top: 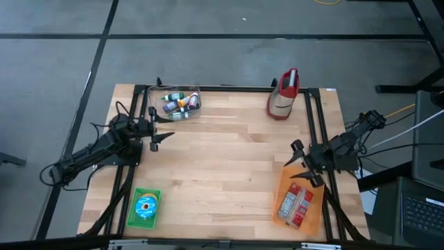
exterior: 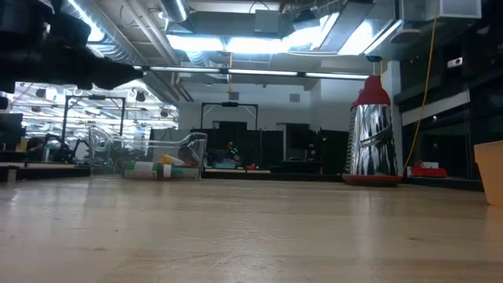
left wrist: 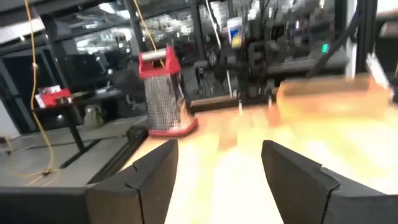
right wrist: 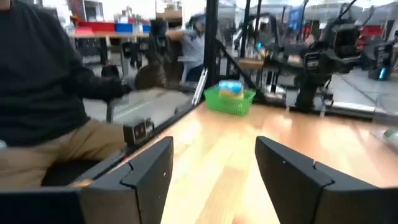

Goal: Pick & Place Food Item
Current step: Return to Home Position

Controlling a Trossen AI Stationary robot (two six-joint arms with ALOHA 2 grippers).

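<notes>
- Several small food colouring bottles (top: 179, 104), green, yellow and violet among them, lie in a heap inside the clear plastic bin (top: 187, 92). The bin sits at the far left corner of the pale wooden table (top: 222, 167).
- From the low view the same bin (exterior: 192, 149) shows on the left of the tabletop, with the bottles (exterior: 157, 167) lying on its floor.
- Left gripper (top: 161, 130) hovers just in front of the bin, apart from it. Its fingers (left wrist: 149, 180) are partly open and hold nothing.
- Right gripper (top: 300, 165) hangs at the table's right side, just beside the orange tray (top: 316, 212). Its fingers (right wrist: 152, 168) are also partly open and empty.
- One red-topped metal grater (top: 284, 94) stands upright near the far right corner, well apart from the bin.
- A red and white packet (top: 295, 205) lies in the orange tray at the near right corner.
- A green basket (top: 132, 215) at the near left corner holds a round blue and yellow item (top: 146, 205).
- In the right wrist view a person (right wrist: 43, 93) in a dark top and tan trousers sits beyond the table edge.
</notes>
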